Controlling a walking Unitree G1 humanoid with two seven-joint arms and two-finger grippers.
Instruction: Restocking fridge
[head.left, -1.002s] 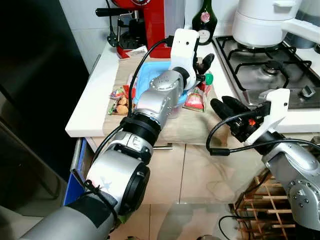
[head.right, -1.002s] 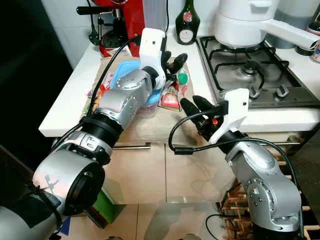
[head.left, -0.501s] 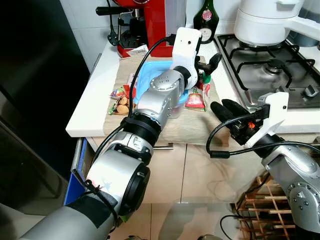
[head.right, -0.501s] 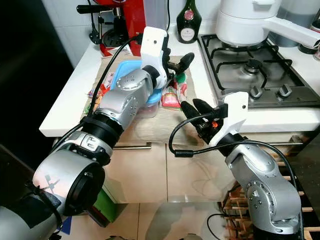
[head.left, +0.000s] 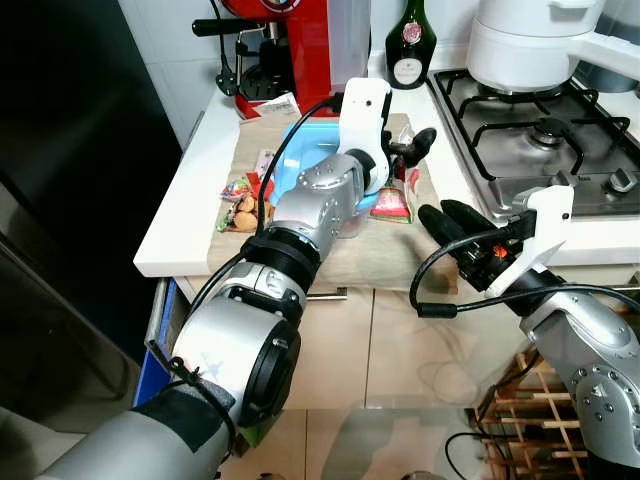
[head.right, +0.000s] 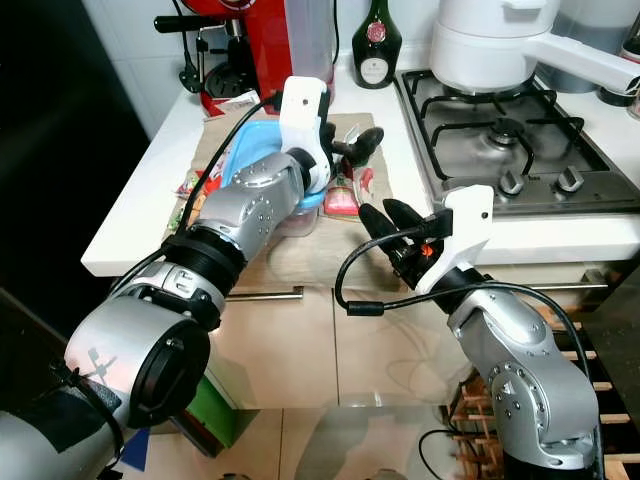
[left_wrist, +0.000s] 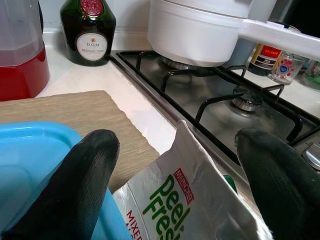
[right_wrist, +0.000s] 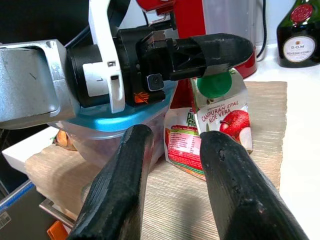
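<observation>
My left gripper (left_wrist: 177, 140) is open and hangs low over the woven mat (head.left: 380, 255), its fingers spread wide above a white and red Peel Fresh juice carton. The carton (right_wrist: 222, 112) has a green cap, just under one left finger (head.left: 415, 143). The left wrist reaches across a clear tub with a blue lid (head.left: 305, 150). My right gripper (head.left: 452, 215) hovers at the counter's front edge and points at the carton (head.left: 391, 203). It is open a little, with nothing between its fingers.
Snack packets (head.left: 238, 205) lie at the mat's left edge. A red coffee machine (head.left: 290, 40) and a green bottle (head.left: 406, 45) stand at the back. A gas hob (head.left: 540, 130) with a white pot (head.left: 530, 40) is on the right. The dark fridge (head.left: 70, 150) is on the left.
My left gripper has sunk lower toward the carton, and now covers the green cap in the eye views. The right gripper has barely moved.
</observation>
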